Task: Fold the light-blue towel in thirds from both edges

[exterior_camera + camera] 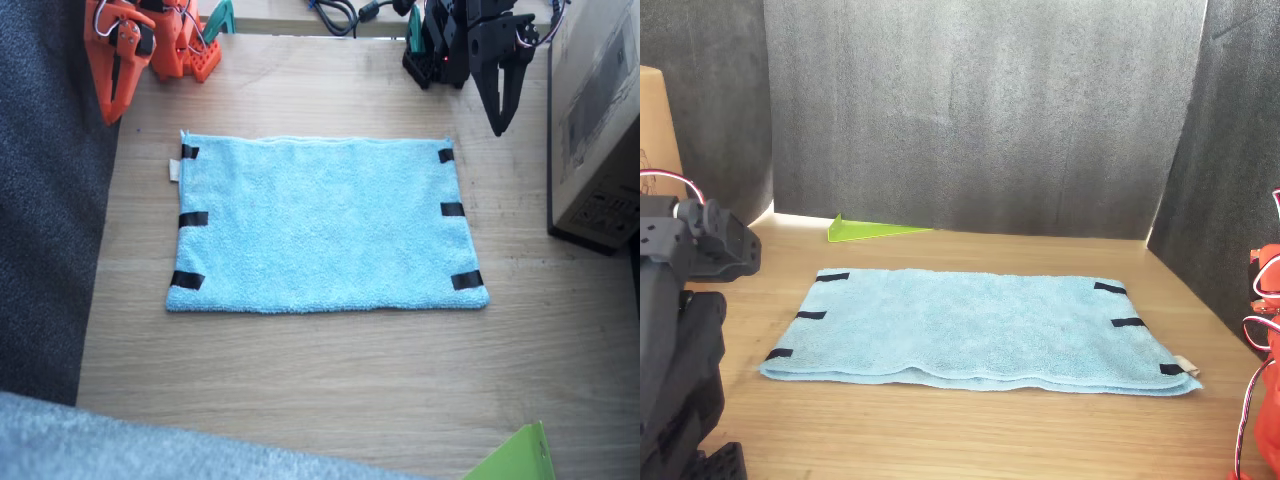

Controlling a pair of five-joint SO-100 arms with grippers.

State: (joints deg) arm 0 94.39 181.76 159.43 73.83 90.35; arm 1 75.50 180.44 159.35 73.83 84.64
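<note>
Towel (325, 225) lying flat, well apart from both grippers: left gripper (499, 118) and right gripper (114, 108) hanging clenched, grasping nothing.

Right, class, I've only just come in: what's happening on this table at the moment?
Nothing is being handled yet. The light-blue towel lies spread flat on the wooden table, its black tape marks showing along both short edges, with no fold toward the middle made. The orange right arm and black left arm are both parked at the far edge, clear of the cloth. The left pincer points down beside the towel's corner, holding nothing. A cardboard box stands beside it.
</note>
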